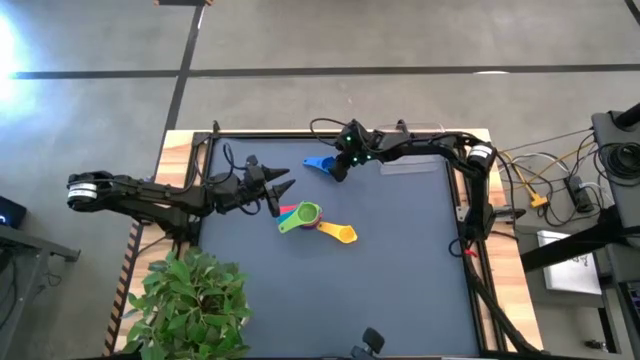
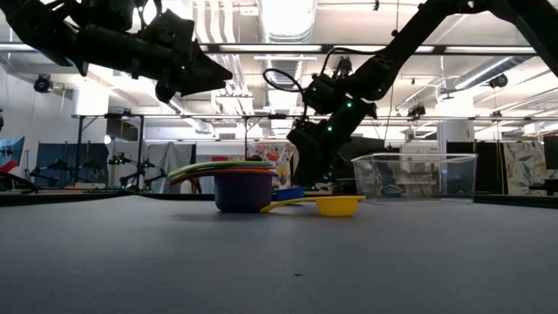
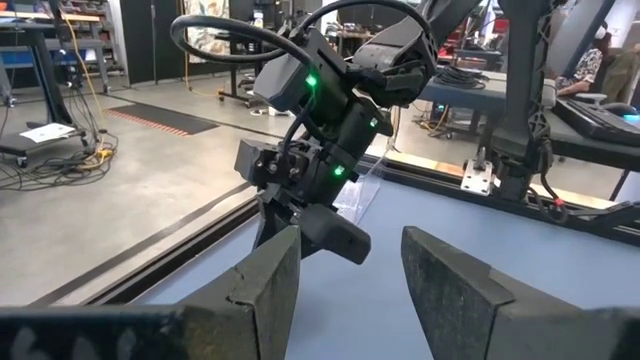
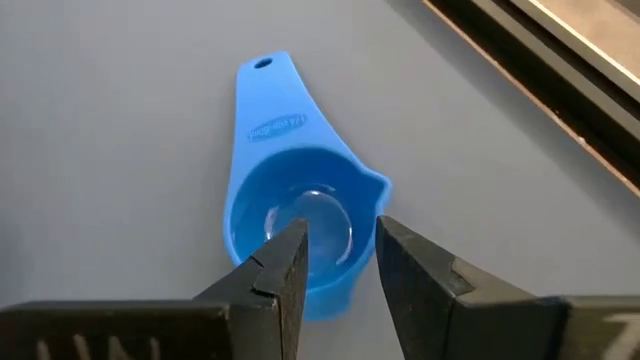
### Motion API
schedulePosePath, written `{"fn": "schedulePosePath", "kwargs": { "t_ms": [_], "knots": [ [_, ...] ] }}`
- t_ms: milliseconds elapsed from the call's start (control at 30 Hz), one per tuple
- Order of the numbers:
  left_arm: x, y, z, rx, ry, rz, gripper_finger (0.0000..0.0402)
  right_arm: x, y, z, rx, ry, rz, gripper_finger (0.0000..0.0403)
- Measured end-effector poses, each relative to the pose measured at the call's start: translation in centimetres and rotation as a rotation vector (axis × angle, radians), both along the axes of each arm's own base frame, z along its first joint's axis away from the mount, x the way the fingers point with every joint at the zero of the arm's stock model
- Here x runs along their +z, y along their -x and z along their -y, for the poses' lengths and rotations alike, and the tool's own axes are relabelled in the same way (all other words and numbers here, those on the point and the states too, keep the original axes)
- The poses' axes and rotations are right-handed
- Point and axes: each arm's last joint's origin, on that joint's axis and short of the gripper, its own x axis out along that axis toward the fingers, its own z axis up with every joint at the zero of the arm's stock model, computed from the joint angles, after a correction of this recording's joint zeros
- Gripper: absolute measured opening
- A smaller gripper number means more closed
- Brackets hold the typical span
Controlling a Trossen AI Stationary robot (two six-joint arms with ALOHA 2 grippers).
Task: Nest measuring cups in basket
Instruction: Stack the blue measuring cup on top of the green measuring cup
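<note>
A blue measuring cup [image 4: 290,190] sits upright on the dark mat [image 1: 400,260] near the far edge; it also shows in the high view [image 1: 319,163]. My right gripper [image 4: 338,240] is open and low over it, one finger over the bowl and one just outside the rim by the spout. A nested stack of cups [image 1: 300,216] with green on top stands mid-table, a yellow cup [image 1: 342,233] beside it. My left gripper [image 1: 282,188] is open and empty, raised just left of the stack. The clear basket [image 2: 417,176] stands on the mat at the far right. My right gripper comes at the blue cup from above, its fingers astride the bowl's wall [image 4: 365,215] on the side away from the handle. I cannot tell whether the fingers touch the wall. The cup rests on the mat.
A potted plant [image 1: 190,300] stands at the table's near left corner. A raised black frame [image 1: 482,250] borders the mat. Cables and equipment lie off the right edge. The near half of the mat is bare.
</note>
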Motion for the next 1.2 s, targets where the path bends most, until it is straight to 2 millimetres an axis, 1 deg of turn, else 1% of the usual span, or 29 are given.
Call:
{"fn": "schedulePosePath", "kwargs": {
  "t_ms": [233,667,933,1200],
  "knots": [
    [0.01,0.0,0.0,0.0,0.005,0.004,0.016,-0.11,0.01,-0.11,-0.011,-0.002,-0.003,0.011],
    [0.03,0.0,0.0,0.0,0.003,0.005,0.016,-0.23,0.0,-0.2,-0.022,-0.01,0.002,0.0089],
    [0.03,0.0,0.0,0.0,0.002,0.004,0.016,-0.53,0.02,-0.55,-0.014,-0.015,-0.006,0.0093],
    [-0.03,0.0,0.0,0.0,0.003,-0.002,0.016,-0.95,0.22,-0.67,-0.011,-0.014,-0.009,0.009]
  ]
}}
